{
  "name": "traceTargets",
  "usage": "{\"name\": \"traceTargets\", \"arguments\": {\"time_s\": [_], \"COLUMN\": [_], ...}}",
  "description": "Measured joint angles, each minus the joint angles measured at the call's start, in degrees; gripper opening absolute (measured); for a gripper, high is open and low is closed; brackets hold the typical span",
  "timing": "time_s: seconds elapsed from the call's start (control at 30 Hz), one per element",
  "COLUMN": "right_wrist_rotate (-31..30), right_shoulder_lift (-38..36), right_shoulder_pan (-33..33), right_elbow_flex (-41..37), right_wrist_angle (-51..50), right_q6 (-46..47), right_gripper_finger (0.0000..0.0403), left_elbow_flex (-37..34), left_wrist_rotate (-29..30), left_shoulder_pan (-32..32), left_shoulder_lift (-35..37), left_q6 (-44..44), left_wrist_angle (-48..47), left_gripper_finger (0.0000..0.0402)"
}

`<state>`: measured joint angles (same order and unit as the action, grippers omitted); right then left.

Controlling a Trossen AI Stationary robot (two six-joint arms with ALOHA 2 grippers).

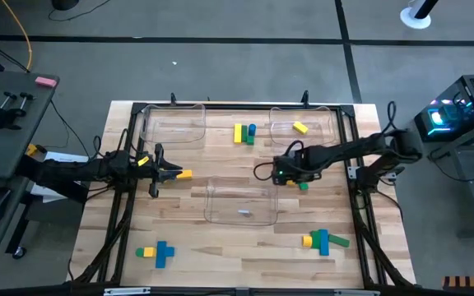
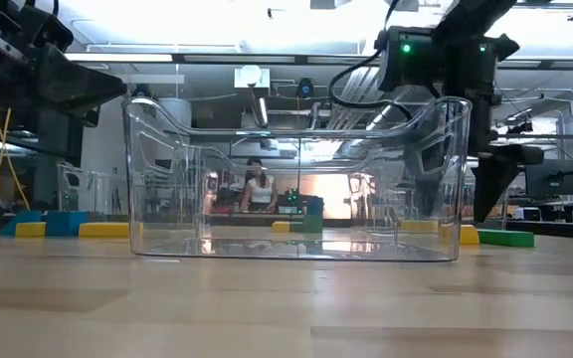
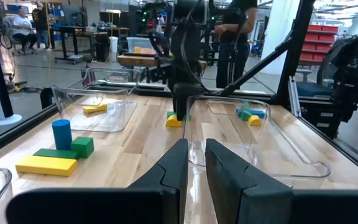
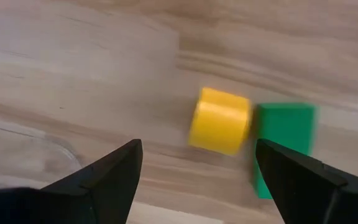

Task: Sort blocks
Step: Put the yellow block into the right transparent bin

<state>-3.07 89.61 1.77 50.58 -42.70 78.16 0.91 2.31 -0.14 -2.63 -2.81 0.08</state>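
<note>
The right gripper is held low over the table, just right of the middle clear tray, with its fingers spread wide and nothing between them. Below it a yellow cube and a green block lie touching, side by side on the wood. The yellow cube sits roughly between the two fingers, while the green block lies partly under one of them.

The left gripper is parked at the table's left side, its fingers drawn nearly together with only a thin gap; nothing is seen pinched between them. A small yellow block is seen on the table just beside its tips.

The remaining blocks are scattered: a yellow, green and blue cluster between the two far trays, one yellow piece inside the far right tray, and mixed groups near the front left and front right corners.

The main risk is judged to lie in the contact between the cube and the green block. If the gripper is lowered as it stands, a finger may land on the green block, or both pieces may be clamped together. The cube could also be pushed aside rather than caught, and the nearby tray wall might be clipped on the lift.
</note>
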Motion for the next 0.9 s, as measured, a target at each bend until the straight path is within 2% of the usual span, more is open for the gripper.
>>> {"name": "traceTargets", "arguments": {"time_s": [0.23,0.53,0.9], "right_wrist_rotate": [0.15,-0.43,-0.84], "right_shoulder_lift": [1.45,1.49,1.54], "right_shoulder_pan": [-0.71,-0.69,-0.64], "right_elbow_flex": [0.16,0.15,0.05], "right_wrist_angle": [2.33,2.03,2.12], "right_q6": [2.84,2.96,5.04], "right_gripper_finger": [0.0308,0.0279,0.0277], "left_elbow_flex": [0.01,0.01,0.0], "left_wrist_rotate": [0.0,0.0,0.0], "left_shoulder_pan": [0.0,0.0,-0.01], "left_shoulder_lift": [0.01,0.0,0.0], "left_q6": [0.0,0.0,0.0], "left_wrist_angle": [0.0,0.0,0.0], "left_gripper_finger": [0.0044,0.0044,0.0044]}}
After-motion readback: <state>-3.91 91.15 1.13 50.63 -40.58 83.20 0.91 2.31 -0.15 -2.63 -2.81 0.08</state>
